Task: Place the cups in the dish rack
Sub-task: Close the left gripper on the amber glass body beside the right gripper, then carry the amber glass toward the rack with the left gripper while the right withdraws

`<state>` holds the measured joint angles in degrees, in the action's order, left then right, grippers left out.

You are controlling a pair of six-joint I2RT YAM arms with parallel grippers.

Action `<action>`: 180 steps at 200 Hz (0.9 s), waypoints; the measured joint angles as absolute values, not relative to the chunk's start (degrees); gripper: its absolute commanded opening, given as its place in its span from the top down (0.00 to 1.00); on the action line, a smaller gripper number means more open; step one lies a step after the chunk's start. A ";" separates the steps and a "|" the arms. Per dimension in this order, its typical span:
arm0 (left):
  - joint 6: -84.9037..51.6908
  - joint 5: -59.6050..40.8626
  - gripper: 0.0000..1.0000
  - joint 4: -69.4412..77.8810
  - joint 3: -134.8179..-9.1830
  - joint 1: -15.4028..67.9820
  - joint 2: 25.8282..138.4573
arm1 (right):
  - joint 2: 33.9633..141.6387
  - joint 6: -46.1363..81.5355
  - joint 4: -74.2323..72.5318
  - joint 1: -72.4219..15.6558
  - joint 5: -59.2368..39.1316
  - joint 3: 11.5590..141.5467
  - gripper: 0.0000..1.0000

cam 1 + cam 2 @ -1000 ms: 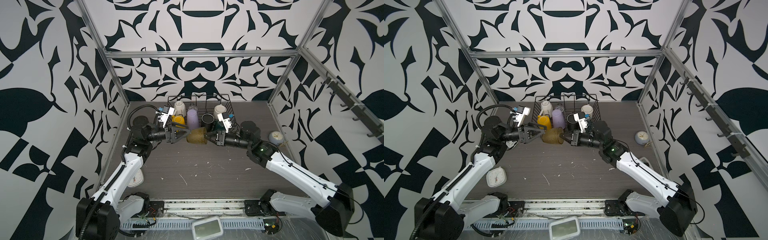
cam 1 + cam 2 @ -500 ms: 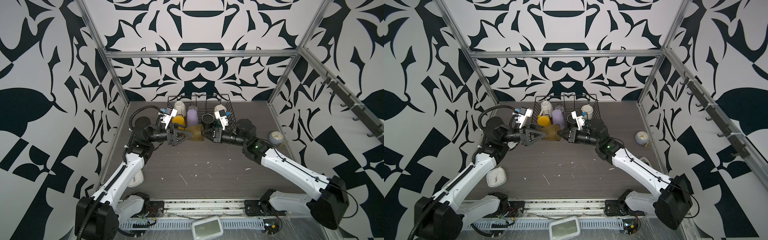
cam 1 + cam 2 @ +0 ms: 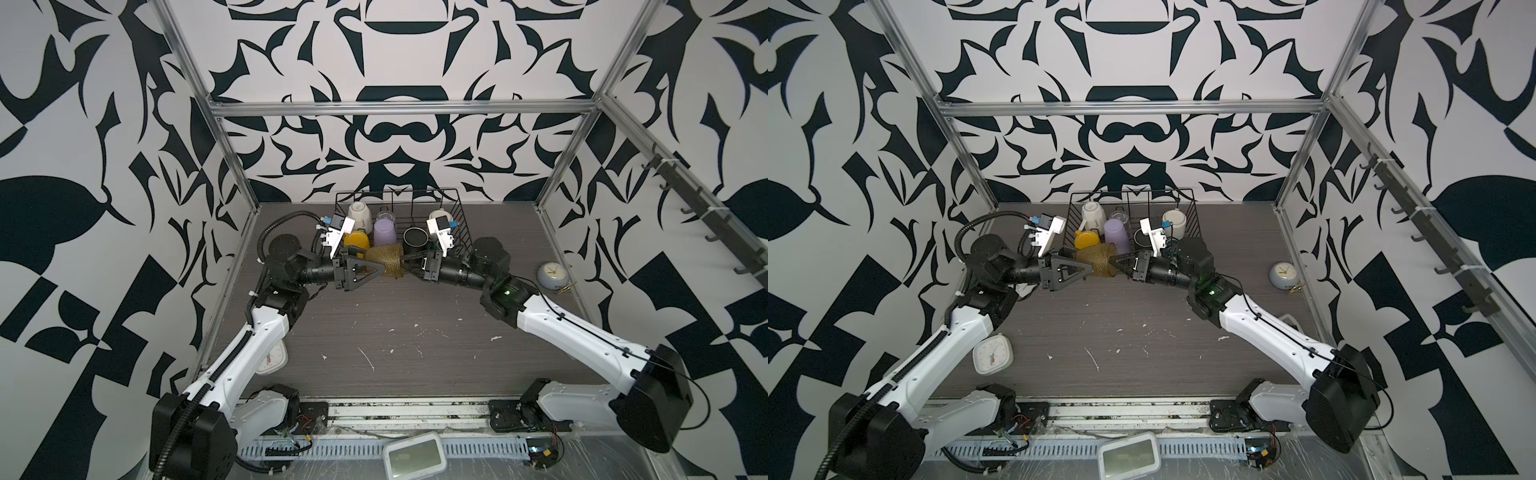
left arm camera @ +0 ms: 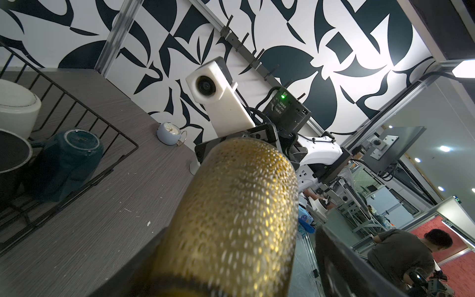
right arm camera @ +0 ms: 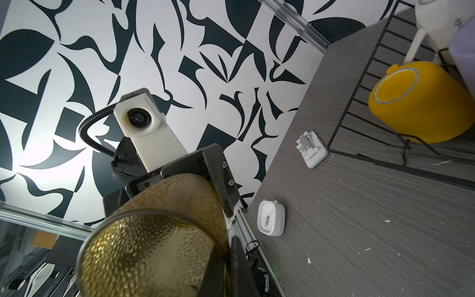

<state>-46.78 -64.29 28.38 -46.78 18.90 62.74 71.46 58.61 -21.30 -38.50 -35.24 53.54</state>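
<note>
An amber glass (image 3: 384, 259) (image 3: 1098, 259) hangs on its side just in front of the dish rack (image 3: 457, 216) (image 3: 1192, 208), between both grippers. My right gripper (image 3: 403, 264) (image 5: 226, 252) is shut on its rim, one finger inside. My left gripper (image 3: 374, 262) (image 4: 237, 234) is open around its base; one finger lies against the glass (image 4: 239, 205) and the other stands apart. In the rack are a white mug (image 3: 360, 214), clear glass (image 3: 386, 215), lilac tumbler (image 3: 384, 232), yellow mug (image 3: 356, 240) (image 5: 416, 102), black mug (image 3: 415, 239), teal mug (image 4: 72, 154) and another white mug (image 3: 1173, 218).
A round pale-blue clock (image 3: 550, 274) (image 3: 1283, 274) sits near the right wall. A white square clock (image 3: 992, 353) lies by the left arm. A small white clip-like piece (image 5: 311, 149) lies left of the rack. A white device (image 3: 413, 457) rests at the front edge.
The right gripper has carried the amber glass leftward, so its base now sits between the left jaws. The left jaws have begun to narrow around it.
</note>
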 measured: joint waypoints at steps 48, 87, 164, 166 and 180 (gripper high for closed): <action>-47.03 -64.05 0.20 28.53 -46.78 18.92 62.74 | 72.18 58.85 -22.72 -39.16 -35.40 53.54 1.00; -47.16 -63.88 0.25 29.06 -46.78 18.94 62.74 | 72.20 58.87 -23.38 -39.42 -35.38 53.54 1.00; -47.64 -63.48 0.69 29.71 -46.78 18.94 62.74 | 72.23 58.92 -23.73 -39.51 -35.59 53.52 1.00; -47.64 -63.44 0.71 29.69 -46.78 18.96 62.74 | 72.23 58.87 -23.70 -39.51 -35.59 53.52 1.00; -47.64 -63.16 0.83 29.56 -46.78 19.05 62.74 | 72.20 58.76 -23.55 -39.51 -35.57 53.52 1.00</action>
